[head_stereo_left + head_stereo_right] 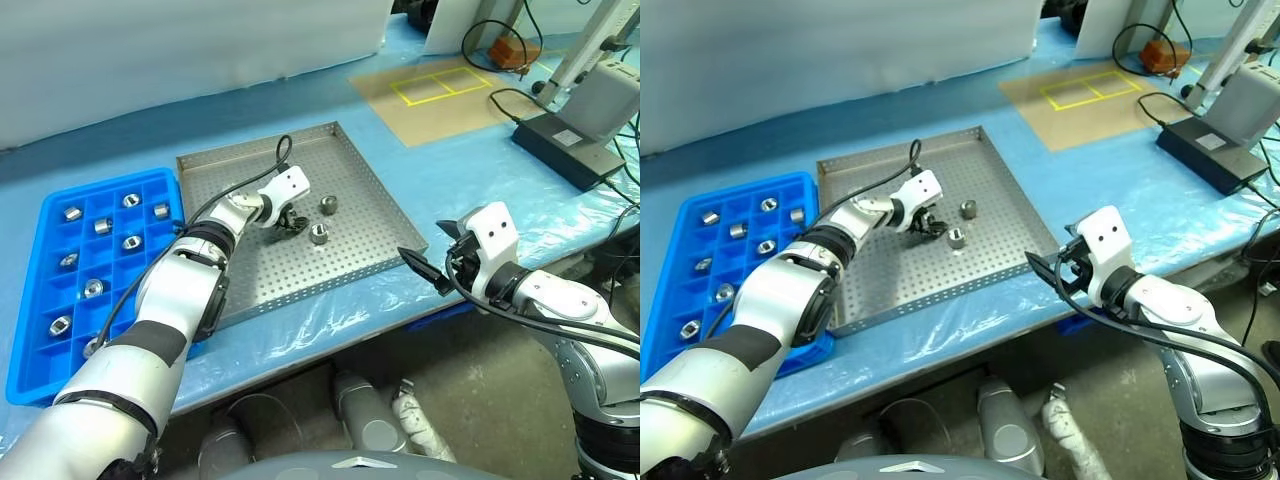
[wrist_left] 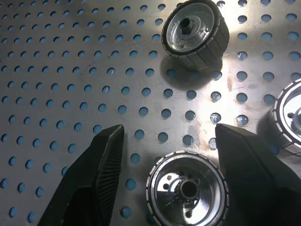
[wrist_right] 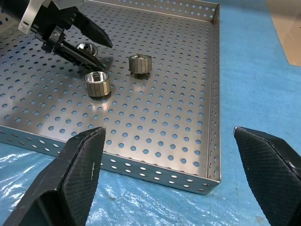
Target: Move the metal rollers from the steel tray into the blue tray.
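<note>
While about nine rollers (image 1: pixel 93 288) already sit in the blue tray (image 1: pixel 40 372), three remain on the steel tray (image 1: pixel 350 170), one between the left end effector's (image 1: pixel 288 224) narrowing, not-yet-touching fingers; the right end effector (image 1: pixel 432 262) waits wide open.

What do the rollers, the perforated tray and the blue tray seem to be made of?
Rollers: likely polished metal; bright silver with mirror-like highlights on the faces and ribbed sides.
Steel tray: sheet metal, brushed and dull; it reflects softly and has punched round holes and a folded rim.
Blue tray: probably moulded plastic; even bright blue with a soft sheen and thin compartment walls.
</note>
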`<state>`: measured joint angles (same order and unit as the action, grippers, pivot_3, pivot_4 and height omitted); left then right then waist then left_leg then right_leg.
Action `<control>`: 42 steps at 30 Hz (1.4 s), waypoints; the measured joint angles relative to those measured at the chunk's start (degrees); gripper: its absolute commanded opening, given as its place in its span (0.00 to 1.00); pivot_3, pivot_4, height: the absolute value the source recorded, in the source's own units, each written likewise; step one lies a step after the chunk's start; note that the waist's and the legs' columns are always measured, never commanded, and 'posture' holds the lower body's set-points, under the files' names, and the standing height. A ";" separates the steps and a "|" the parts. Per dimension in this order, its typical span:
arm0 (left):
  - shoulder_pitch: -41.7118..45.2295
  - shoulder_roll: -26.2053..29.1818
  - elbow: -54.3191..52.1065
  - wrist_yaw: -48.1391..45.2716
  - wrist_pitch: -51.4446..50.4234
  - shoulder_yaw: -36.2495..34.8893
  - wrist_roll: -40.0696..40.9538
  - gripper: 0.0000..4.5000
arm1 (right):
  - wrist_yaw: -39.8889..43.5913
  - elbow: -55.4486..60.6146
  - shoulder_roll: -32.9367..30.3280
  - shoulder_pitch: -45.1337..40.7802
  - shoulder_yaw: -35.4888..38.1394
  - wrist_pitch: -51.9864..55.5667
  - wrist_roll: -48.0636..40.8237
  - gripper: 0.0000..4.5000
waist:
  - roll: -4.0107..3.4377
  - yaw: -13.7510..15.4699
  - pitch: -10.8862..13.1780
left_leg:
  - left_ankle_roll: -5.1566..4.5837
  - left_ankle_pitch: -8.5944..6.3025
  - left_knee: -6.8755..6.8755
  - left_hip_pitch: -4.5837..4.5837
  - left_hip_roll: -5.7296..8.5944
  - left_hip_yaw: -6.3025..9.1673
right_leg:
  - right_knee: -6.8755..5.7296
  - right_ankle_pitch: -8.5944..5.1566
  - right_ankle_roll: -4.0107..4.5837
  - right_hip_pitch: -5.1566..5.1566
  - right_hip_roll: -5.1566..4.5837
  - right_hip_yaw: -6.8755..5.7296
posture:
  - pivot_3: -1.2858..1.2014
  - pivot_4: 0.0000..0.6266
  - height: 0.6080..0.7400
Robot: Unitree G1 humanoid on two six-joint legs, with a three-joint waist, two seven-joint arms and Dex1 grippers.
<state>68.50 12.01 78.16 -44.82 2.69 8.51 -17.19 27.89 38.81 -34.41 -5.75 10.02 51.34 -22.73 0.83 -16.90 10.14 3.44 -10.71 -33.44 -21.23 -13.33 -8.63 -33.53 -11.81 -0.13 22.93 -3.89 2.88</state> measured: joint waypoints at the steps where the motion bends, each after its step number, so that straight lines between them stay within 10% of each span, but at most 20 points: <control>1: -0.04 0.02 -0.01 -0.28 -0.02 -0.04 0.01 0.49 | 0.01 -0.21 0.00 -0.35 -0.30 -0.06 0.00 1.00 | 0.00 -0.16 0.00 | -0.02 -0.01 0.00 -0.03 0.06 0.01 | 0.01 0.00 0.00 0.00 -0.09 -0.03 | 0.18 0.24 1.00; 28: 9.04 11.01 -3.30 -13.60 -0.87 -15.29 14.83 0.38 | 6.94 -15.72 0.82 -14.52 -12.56 -9.94 1.38 1.00 | -0.17 2.91 0.29 | -0.66 -0.13 0.30 -0.50 0.39 0.06 | 0.45 0.01 -0.01 0.24 -0.53 -0.33 | 0.31 0.24 1.00; 42: -10.55 26.64 -34.67 -23.61 -15.13 -18.21 24.77 0.38 | 20.12 -37.81 8.85 -32.01 -22.62 -22.05 4.45 1.00 | -0.20 13.54 0.46 | 0.19 0.38 0.51 -0.56 -0.30 0.01 | -0.62 -0.03 0.09 0.87 -0.29 -0.68 | 0.48 0.24 1.00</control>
<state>57.96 38.65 43.50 -68.43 -12.44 -9.70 7.57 48.01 1.00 -25.55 -37.76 -12.60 29.29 -18.28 0.64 -3.36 10.59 3.63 -10.34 -32.93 -21.79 -13.63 -8.62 -34.15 -11.83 -0.03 23.80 -4.18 2.20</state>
